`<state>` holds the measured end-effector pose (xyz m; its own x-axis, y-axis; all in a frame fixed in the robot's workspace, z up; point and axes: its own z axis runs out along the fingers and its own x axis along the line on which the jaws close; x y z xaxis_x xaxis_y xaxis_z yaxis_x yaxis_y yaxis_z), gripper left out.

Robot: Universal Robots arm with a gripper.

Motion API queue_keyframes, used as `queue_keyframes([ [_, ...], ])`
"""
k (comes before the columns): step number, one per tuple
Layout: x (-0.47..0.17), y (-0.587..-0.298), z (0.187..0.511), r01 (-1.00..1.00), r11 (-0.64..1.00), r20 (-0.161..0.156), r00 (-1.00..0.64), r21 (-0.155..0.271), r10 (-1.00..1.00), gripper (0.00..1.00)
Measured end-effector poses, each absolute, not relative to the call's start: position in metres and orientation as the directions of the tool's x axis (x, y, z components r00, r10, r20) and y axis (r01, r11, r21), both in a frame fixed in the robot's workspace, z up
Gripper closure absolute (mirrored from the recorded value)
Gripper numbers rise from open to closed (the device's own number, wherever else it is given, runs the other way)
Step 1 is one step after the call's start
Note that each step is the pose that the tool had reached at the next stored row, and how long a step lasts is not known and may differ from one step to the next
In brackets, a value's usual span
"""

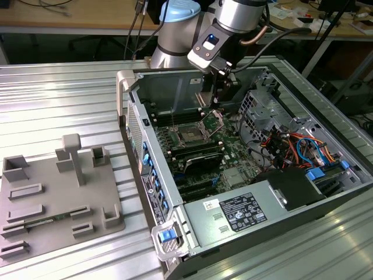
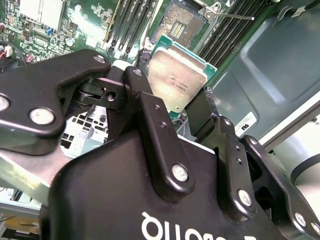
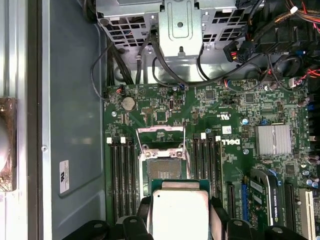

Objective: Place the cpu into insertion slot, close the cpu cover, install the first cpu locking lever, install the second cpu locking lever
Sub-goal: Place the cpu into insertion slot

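We hold the small, flat, square cpu (image 2: 175, 75), silver-topped and green-edged, clamped between the fingers of our black gripper (image 2: 170, 85), hovering over the motherboard near the square dark insertion slot (image 3: 164, 171). The slot lies bare and its thin silver cpu cover (image 3: 160, 146) stands raised, so none of the four steps is done yet.

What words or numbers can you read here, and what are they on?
I cannot read most for sure. Print stands on:
white label on the grey box: too small.
top of the cpu, held in the hand: faint marks, too small.
white sticker on the case wall: too small.
green board: "DELL" in white; most other print, too small.
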<state>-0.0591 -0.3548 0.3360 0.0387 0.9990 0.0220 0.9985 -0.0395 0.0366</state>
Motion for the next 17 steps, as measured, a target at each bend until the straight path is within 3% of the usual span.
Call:
queue_keyframes([
  [17, -0.0591, -0.3556, 0.3304, 0.999, -0.039, 0.022, 0.039, 0.036, 0.999, 0.45],
])
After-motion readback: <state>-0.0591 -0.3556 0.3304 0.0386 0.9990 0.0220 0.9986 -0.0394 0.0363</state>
